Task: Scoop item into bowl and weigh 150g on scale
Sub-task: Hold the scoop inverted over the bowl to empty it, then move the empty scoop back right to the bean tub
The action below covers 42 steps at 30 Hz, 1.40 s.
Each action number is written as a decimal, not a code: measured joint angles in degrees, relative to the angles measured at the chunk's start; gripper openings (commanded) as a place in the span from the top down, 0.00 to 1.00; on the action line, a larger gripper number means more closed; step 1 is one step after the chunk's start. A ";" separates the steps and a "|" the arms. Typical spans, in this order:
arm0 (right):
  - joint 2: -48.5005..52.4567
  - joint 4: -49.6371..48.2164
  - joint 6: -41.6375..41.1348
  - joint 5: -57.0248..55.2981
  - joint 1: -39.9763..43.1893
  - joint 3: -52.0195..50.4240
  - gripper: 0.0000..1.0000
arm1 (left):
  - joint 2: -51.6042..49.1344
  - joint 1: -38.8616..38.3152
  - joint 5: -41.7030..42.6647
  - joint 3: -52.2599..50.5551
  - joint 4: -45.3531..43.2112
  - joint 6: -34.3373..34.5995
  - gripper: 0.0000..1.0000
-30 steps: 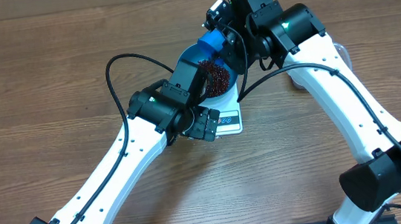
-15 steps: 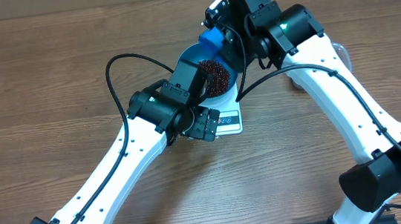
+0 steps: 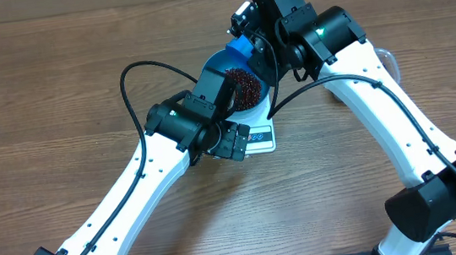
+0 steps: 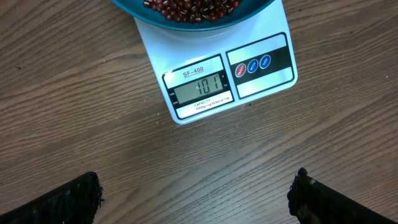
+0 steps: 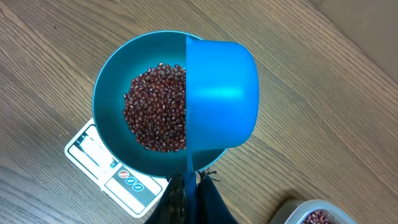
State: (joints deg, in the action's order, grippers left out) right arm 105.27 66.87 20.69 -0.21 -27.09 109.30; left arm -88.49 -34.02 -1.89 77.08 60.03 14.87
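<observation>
One left claw hung released, fingers spread wide, above the bare table just short of the one white scale. The scale's display strip faced that claw, slightly skewed. It was marked "SF-400" and read 101, with three round buttons beside it, one red and two blue. One blue bowl sat on the scale, holding a heap of red-brown beans. One blue scoop hung over the bowl's right half with its outer back showing. Its handle ran back to the right claw, which was clenched on it. One clear tub of more beans lay rightmost.
</observation>
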 measured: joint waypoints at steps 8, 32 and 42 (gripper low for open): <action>0.00 -0.37 -1.66 0.00 0.00 0.00 0.96 | 0.00 0.00 0.00 0.00 0.00 0.00 0.01; -3.91 3.41 -11.80 28.15 24.74 0.00 0.96 | 0.00 0.00 0.00 0.00 0.00 0.00 0.01; -7.91 11.17 -23.32 3.21 31.76 0.31 0.96 | 0.00 0.00 0.00 0.00 -0.02 0.00 0.00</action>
State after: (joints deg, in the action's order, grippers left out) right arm 97.36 78.04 -2.63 3.01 4.67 109.60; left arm -88.49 -34.02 -1.89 77.08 60.01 14.87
